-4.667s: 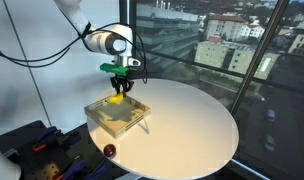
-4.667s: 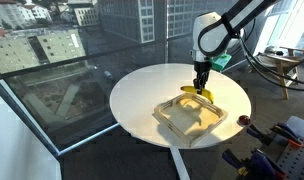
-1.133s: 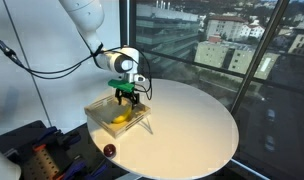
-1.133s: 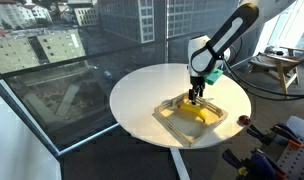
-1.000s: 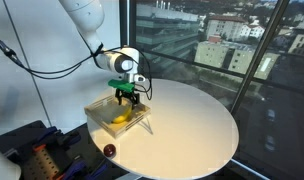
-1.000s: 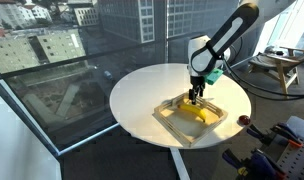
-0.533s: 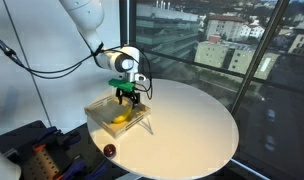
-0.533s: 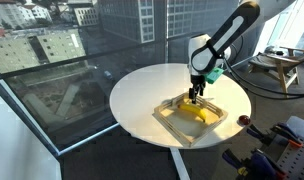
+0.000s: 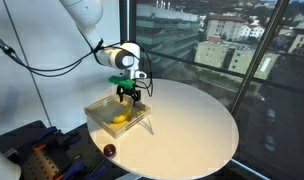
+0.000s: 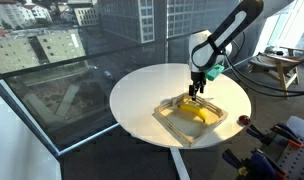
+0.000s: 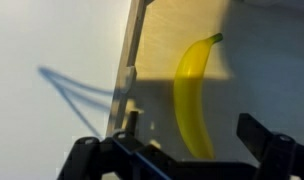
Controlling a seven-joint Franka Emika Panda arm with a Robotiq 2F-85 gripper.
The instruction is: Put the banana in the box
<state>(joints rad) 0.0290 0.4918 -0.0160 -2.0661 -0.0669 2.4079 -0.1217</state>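
The yellow banana (image 9: 120, 117) (image 10: 199, 113) (image 11: 193, 92) lies flat on the floor of the pale tan box (image 9: 100, 111) (image 10: 170, 122), which sits on the round white table. My gripper (image 9: 128, 97) (image 10: 195, 91) (image 11: 187, 140) hangs just above the box, over the banana, open and holding nothing. In the wrist view the banana runs lengthwise between the two dark fingers (image 11: 264, 139) without touching them, and the box's wall (image 11: 131, 45) stands to its left.
A small dark red round object (image 9: 108, 150) (image 10: 244, 121) rests near the edge of the round white table (image 9: 192, 125) (image 10: 142, 90). Dark equipment with cables (image 9: 37, 150) (image 10: 277, 150) stands beside the table. Large windows (image 9: 222, 50) run behind it.
The gripper has moved down toward the box and opened. The banana it was holding now lies in the box.
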